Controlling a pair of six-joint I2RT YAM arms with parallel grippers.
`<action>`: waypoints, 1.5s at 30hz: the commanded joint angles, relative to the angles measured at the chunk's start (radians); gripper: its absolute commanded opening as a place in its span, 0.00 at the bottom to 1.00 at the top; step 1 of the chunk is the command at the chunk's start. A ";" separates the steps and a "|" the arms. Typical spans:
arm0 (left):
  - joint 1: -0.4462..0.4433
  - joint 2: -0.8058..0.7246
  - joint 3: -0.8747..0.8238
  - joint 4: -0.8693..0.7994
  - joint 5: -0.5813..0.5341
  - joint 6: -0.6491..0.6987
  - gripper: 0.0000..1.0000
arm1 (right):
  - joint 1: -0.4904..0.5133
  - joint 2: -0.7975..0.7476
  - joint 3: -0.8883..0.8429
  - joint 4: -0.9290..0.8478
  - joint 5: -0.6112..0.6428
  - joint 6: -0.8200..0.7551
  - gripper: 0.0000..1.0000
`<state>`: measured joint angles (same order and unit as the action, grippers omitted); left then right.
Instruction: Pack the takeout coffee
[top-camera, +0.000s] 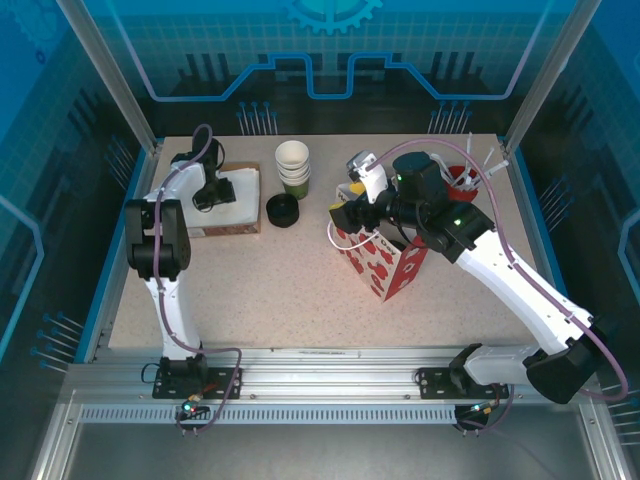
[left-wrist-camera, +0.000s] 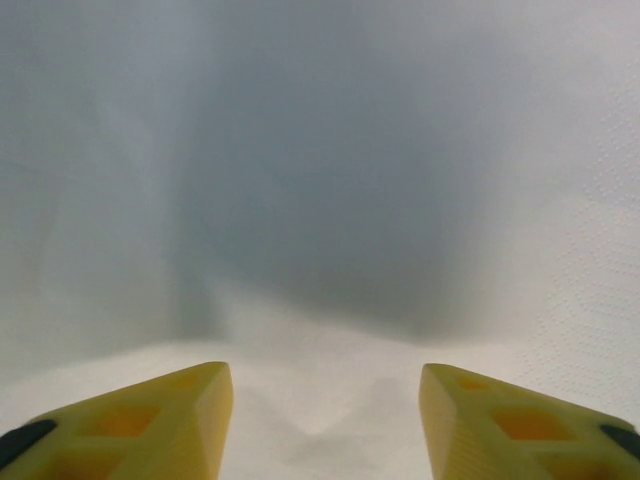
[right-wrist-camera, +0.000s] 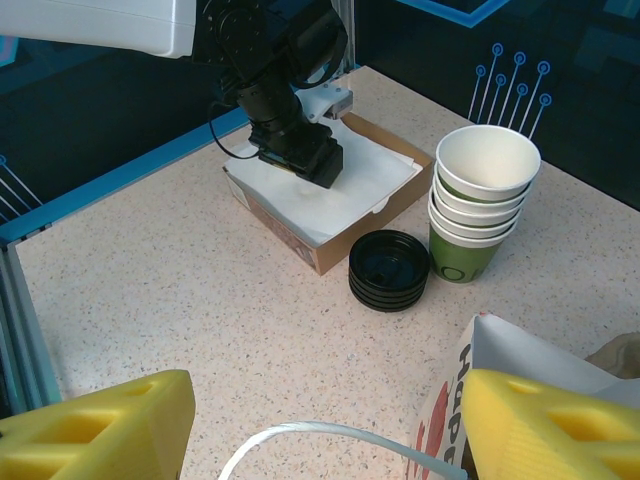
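Okay, left gripper (left-wrist-camera: 322, 390): your fingers apart, tips down at the white napkins (right-wrist-camera: 335, 180) (in the brown box (right-wrist-camera: 300, 238)).
right gripper (right-wrist-camera: 325, 400): your fingers apart, bag handle (right-wrist-camera: 340, 430) seen between them, gift bag (right-wrist-camera: 500, 345) just under the right finger.
takeout coffee: you can't tell where it sits.
cup stack (right-wrist-camera: 480, 215), lids (right-wrist-camera: 388, 270): ahead of right gripper, side by side.

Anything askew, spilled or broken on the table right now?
Nothing spilled or damaged. The gift bag stands turned diagonal to the table edges, below the open right claw. The cup stack and lid stack look tidy. The left claw is open over white paper.
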<state>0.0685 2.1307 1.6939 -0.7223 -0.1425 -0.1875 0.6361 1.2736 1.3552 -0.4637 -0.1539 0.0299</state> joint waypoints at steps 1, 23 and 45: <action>0.006 0.044 0.032 -0.031 -0.002 0.006 0.58 | 0.008 0.009 -0.007 -0.010 0.000 0.011 0.72; 0.023 0.047 0.030 -0.031 0.015 0.014 0.32 | 0.009 0.008 -0.019 -0.014 0.007 0.012 0.72; 0.023 0.057 0.041 -0.031 0.030 0.005 0.39 | 0.009 0.017 -0.022 -0.014 -0.005 0.018 0.73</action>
<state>0.0841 2.1925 1.7123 -0.7292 -0.1341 -0.1829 0.6361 1.2854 1.3407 -0.4717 -0.1543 0.0368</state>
